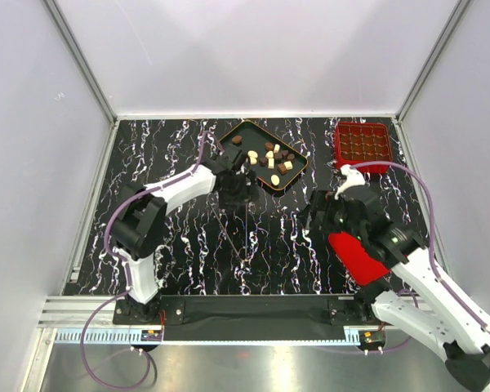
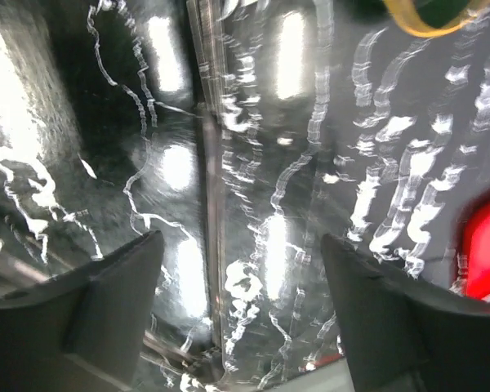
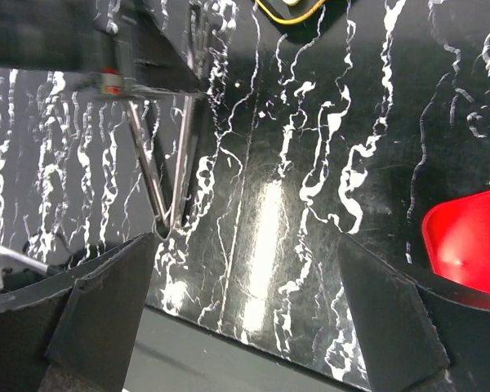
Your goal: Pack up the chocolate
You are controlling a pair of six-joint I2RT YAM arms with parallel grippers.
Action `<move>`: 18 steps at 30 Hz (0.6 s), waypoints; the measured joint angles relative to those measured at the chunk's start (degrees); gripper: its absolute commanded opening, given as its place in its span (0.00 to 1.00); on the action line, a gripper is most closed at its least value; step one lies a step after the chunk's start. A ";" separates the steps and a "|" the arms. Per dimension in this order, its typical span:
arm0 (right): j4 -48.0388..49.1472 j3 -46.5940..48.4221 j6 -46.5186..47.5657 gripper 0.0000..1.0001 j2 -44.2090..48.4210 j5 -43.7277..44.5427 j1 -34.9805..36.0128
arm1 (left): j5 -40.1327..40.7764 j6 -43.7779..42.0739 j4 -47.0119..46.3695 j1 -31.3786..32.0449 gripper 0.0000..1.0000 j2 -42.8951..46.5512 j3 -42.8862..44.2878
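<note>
Top external view first: seeing the left gripper (image 1: 235,194) spread wide, pinching nothing, moving just off the near edge of a black oblong tray with an orange rim (image 1: 253,131). Same on the left wrist view, fingers (image 2: 114,302) well apart above the black white-veined marble tabletop (image 1: 171,245). Spotted thin metal tweezers (image 1: 233,233) lying on the tabletop just beside that gripper, toward the near edge; can't tell about contact. Right gripper (image 1: 312,216) spread wide too, holding nothing, around the tabletop's middle. Got a flat red lid (image 1: 359,257) partly under the right arm. Found the chocolate (image 1: 269,157), tiny dark brown, light brown and cream pieces, sitting in the tray by the far edge. Red gridded box (image 1: 363,143) over in the far right corner.
</note>
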State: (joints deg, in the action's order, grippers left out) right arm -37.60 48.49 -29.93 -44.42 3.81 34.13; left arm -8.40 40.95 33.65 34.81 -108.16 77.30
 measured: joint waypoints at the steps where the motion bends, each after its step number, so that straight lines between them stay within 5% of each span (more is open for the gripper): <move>1: 0.66 -0.09 -0.42 1.00 -0.98 0.00 0.00 | 0.13 -0.48 0.72 -0.15 0.99 0.96 0.79; 6: 7.37 -0.98 -4.72 1.00 -11.34 0.02 0.02 | 0.52 -3.30 2.23 -4.79 0.99 13.18 1.62; 12: 15.10 2.12 -7.93 0.99 -30.32 0.00 3.06 | 4.28 -7.41 -0.26 -21.90 0.99 36.33 -7.41; 18: 19.17 10.54 -9.01 1.00 -47.39 0.31 11.69 | 7.80 -11.32 3.15 -22.80 0.99 41.31 -14.45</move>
State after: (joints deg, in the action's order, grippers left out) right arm -18.44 59.02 -38.94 -91.81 4.12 45.82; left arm -0.60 29.63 36.80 12.01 -66.85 62.85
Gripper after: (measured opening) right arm 0.994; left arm 0.988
